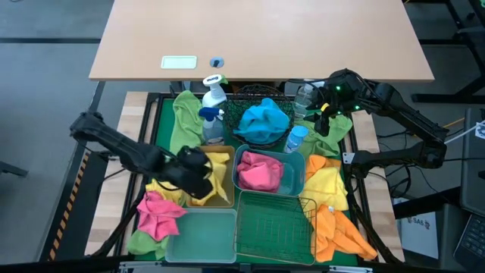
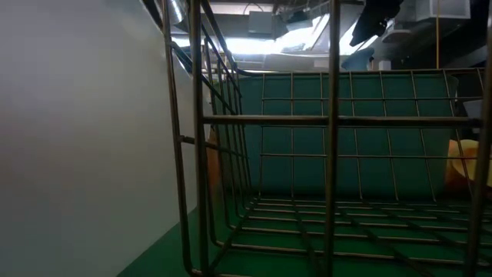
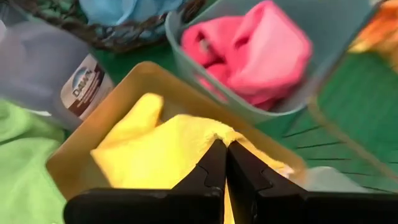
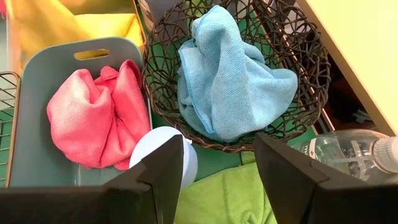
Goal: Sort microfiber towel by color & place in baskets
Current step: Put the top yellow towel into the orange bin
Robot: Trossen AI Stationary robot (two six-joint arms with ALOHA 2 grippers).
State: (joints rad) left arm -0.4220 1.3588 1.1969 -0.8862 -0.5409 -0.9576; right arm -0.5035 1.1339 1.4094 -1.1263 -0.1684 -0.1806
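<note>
Towels lie sorted in part across the green mat. The left gripper [image 3: 226, 163] hangs over the amber bin [image 1: 216, 182], its jaws clenched together on a yellow towel [image 3: 163, 149] that hangs from them above that bin. Just beside the amber bin stands the teal bin [image 1: 284, 164] with a pink towel [image 1: 258, 172] bunched inside it. Behind these, the round black wire-mesh basket [image 4: 292, 56] holds a blue towel [image 4: 227, 78].

The right gripper [image 4: 217, 171] hovers near the far right corner of the mat, jaws released and spread wide with nothing between them, above a green towel [image 4: 227, 199] and the pale cap of a small light-blue bottle [image 4: 163, 149]. A clear bottle [image 4: 348, 155] lies just beside that towel.

In the high view, the bronze wire rectangular basket [image 1: 276, 227] sits at the near edge with no cloth in it, and the pale-green bin [image 1: 203, 235] stands to its left. Loose cloths lie around the bins: another pink towel [image 1: 158, 214] and a green one at the near left, a large green towel [image 1: 182, 114] at the far left beside a white spray bottle [image 1: 214, 91], and yellow [image 1: 327, 182] and orange towels [image 1: 337, 227] heaped on the right side. The wooden table [image 1: 258, 38] stands beyond the mat.
</note>
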